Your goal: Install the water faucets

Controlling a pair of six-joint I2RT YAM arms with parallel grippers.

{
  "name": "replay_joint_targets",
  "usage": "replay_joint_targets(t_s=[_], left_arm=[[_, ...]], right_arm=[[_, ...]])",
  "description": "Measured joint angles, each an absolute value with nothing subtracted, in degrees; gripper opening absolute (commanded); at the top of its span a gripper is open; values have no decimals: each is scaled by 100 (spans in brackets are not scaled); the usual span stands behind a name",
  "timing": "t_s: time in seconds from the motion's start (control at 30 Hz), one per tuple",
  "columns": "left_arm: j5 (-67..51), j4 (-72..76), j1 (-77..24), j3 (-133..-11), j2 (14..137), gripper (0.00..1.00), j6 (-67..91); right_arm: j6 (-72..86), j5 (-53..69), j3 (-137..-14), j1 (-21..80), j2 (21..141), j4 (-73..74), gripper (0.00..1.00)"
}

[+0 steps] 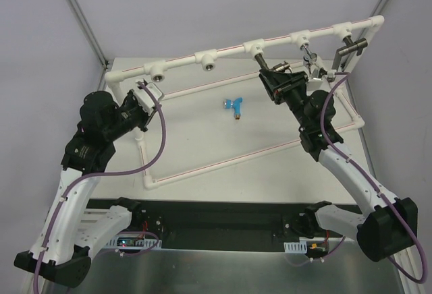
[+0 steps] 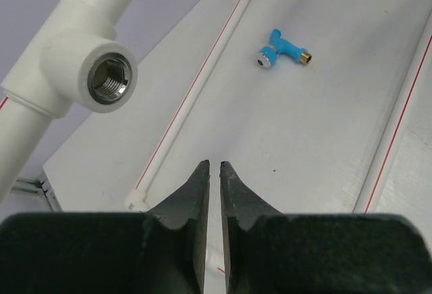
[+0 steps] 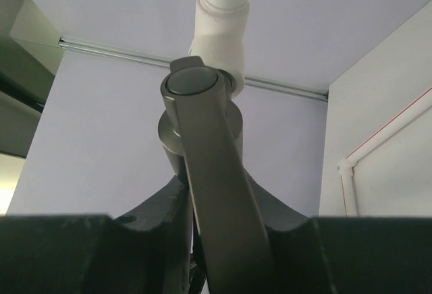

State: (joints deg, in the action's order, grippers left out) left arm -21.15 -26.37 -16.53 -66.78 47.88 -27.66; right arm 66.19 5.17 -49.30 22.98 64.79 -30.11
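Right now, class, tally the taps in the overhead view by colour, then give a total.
Blue-handled tap: 1
Grey metal taps: 3
Total: 4

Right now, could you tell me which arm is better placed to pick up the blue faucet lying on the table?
Left. The left gripper is shut on nothing, with the blue faucet lying free ahead of it. The right gripper is clamped on the grey faucet at the pipe frame.
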Motion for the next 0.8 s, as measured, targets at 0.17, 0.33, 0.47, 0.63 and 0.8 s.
replay_joint_targets(t_s=[0.17, 0.33, 0.47, 0.63, 0.8], left_arm=[[-1802, -2600, -1653, -6672, 4668, 47, -2471], [-530, -1944, -1653, -6101, 4010, 59, -1846], [720, -1179, -1651, -5011, 3002, 67, -1433], [1844, -143, -1638, -3811, 2408, 76, -1041], [2174, 639, -1439, -3094, 2639, 77, -674]], right_arm=[[6128, 440, -5153, 2335, 6412, -2574, 2], [5238, 259, -5310, 2440, 6364, -1625, 2], [4683, 174, -5310, 2475, 6414, -967, 2], [4180, 126, -5310, 2475, 6418, -731, 2], [3671, 132, -5312, 2497, 6414, -731, 2]])
